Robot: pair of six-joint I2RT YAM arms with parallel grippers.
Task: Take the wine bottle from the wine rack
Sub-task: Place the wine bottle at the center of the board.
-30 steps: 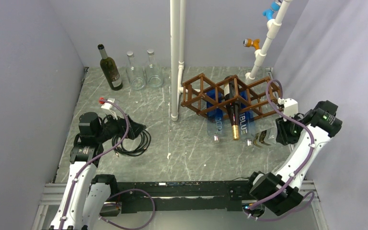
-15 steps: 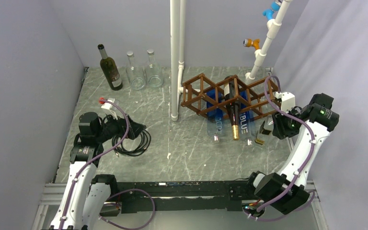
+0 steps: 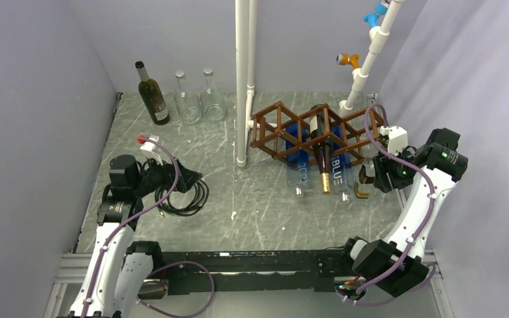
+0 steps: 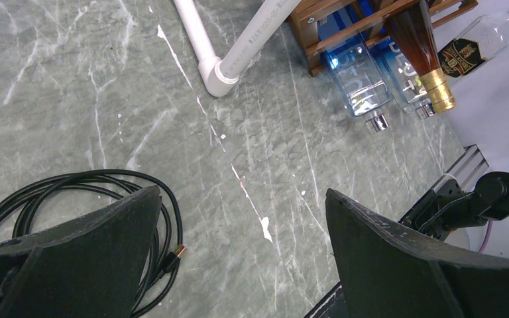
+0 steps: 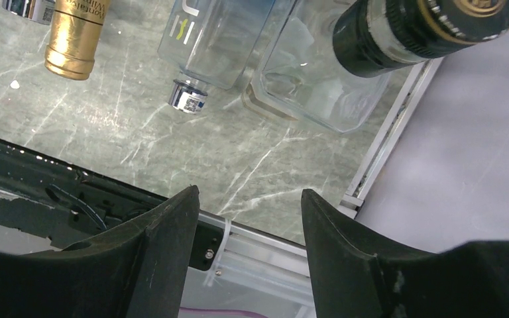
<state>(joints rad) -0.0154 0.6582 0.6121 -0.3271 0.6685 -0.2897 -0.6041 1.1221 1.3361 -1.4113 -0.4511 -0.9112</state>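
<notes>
Judging from the layout, the step in hand was the release of the clear bottle, set upright on the table; the wine bottle [image 3: 319, 147] was not yet gripped. It lay in the middle cell of the wine rack [image 3: 283, 136], foil-capped neck pointing out toward the arms, off to the left of the right gripper [image 5: 248, 195]. That gripper's fingers were spread, nothing between them; a clear square bottle [image 5: 318, 86] sat just ahead. The left gripper [image 4: 242, 193] stood spread wide and empty, well apart from the rack. The next move called for backing the right gripper away from the clear bottle.
</notes>
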